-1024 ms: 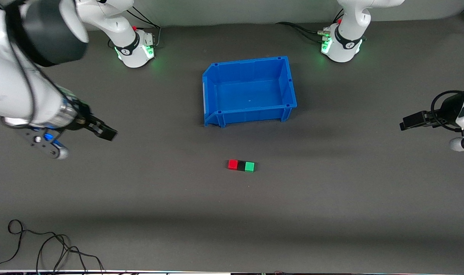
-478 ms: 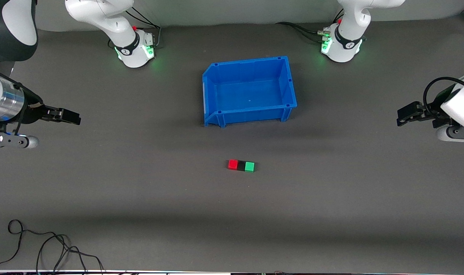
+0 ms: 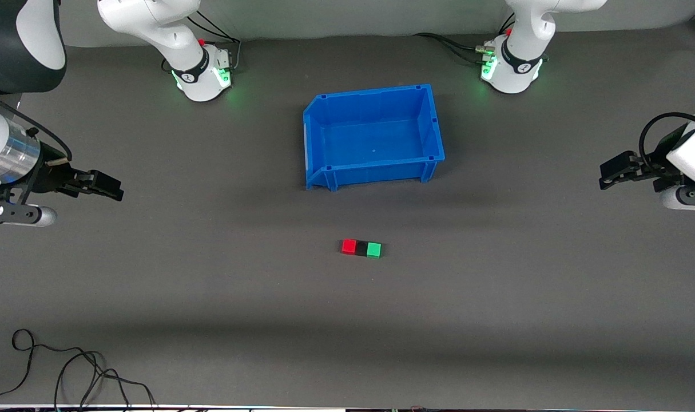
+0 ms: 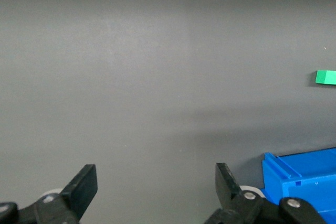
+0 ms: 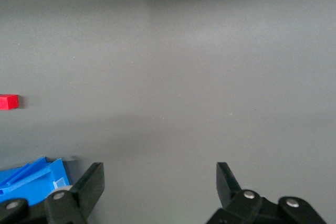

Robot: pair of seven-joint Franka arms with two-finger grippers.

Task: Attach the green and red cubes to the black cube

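Observation:
Three small cubes lie in one touching row on the grey mat, nearer the front camera than the blue bin: the red cube (image 3: pixel 349 246) toward the right arm's end, the black cube (image 3: pixel 361 248) in the middle, the green cube (image 3: pixel 373 250) toward the left arm's end. The left wrist view catches the green cube (image 4: pixel 325 77) and the right wrist view the red cube (image 5: pixel 8 102). My left gripper (image 3: pixel 610 174) (image 4: pixel 156 184) hangs open and empty over the mat at the left arm's end. My right gripper (image 3: pixel 110 187) (image 5: pixel 160 184) hangs open and empty over the mat at the right arm's end.
An empty blue bin (image 3: pixel 324 177) stands mid-table, farther from the front camera than the cubes; its corner shows in the wrist views as blue bin (image 4: pixel 302 179) and blue bin (image 5: pixel 31 174). A black cable (image 3: pixel 67 366) lies at the near edge toward the right arm's end.
The right arm has pulled away from the table's middle to its own end. The left gripper shifted only slightly. The cubes have not moved.

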